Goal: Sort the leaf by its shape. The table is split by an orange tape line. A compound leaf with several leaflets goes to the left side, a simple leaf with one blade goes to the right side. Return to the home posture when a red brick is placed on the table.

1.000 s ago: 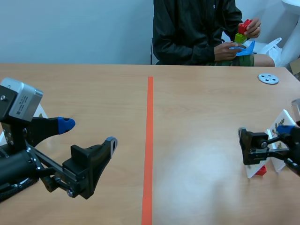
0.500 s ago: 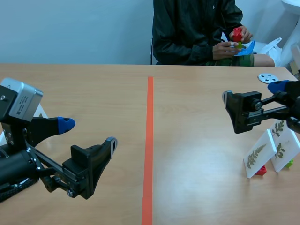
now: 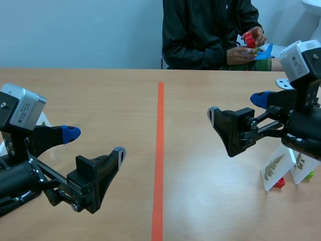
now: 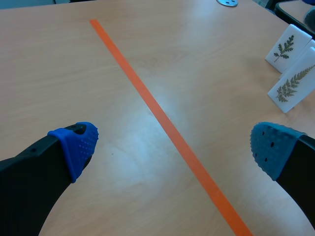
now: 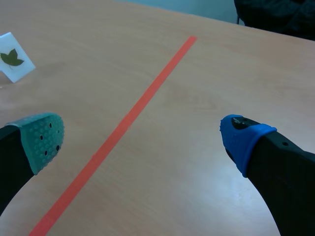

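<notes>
I found the left gripper (image 3: 95, 142) and right gripper (image 3: 236, 105) both spread empty; the standing fern card (image 3: 273, 168) looked light, rigid, easily toppled, best pinched across its side edges.

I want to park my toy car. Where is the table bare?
Bare wood runs along both sides of the orange tape line, between the left pincer and the right pincer. Crowded: the right edge, where two leaf cards stand.
</notes>
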`<action>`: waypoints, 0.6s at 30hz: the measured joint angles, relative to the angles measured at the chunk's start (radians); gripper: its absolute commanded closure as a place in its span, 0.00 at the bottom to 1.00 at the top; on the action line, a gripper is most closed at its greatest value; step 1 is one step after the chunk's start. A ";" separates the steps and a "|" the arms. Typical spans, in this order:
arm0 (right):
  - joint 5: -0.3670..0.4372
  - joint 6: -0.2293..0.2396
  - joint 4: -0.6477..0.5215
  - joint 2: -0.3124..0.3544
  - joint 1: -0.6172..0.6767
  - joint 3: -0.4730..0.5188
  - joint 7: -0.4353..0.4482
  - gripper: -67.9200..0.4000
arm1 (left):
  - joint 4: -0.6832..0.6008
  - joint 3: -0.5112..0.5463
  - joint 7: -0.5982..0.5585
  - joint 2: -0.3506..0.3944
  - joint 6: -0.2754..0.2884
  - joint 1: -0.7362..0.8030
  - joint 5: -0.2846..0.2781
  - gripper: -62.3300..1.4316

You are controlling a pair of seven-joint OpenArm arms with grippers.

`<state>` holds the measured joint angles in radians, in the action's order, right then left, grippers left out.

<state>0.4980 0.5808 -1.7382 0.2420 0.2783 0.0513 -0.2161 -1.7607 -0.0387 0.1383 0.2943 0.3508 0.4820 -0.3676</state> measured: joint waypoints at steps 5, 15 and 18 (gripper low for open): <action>-0.002 -0.072 0.000 -0.001 0.004 -0.082 -0.036 0.00 | 0.000 0.000 0.000 0.000 0.000 0.000 0.000 0.00; -0.069 -0.160 -0.146 -0.001 0.158 -0.112 -0.036 0.00 | 0.000 0.000 0.000 0.000 0.000 0.000 0.000 0.00; -0.076 -0.180 -0.193 -0.001 0.202 -0.112 -0.036 0.00 | 0.000 0.000 0.000 0.000 0.000 0.000 0.000 0.00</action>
<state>0.4221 0.4007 -1.9312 0.2413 0.4805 -0.0605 -0.2520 -1.7607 -0.0387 0.1383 0.2943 0.3508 0.4820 -0.3676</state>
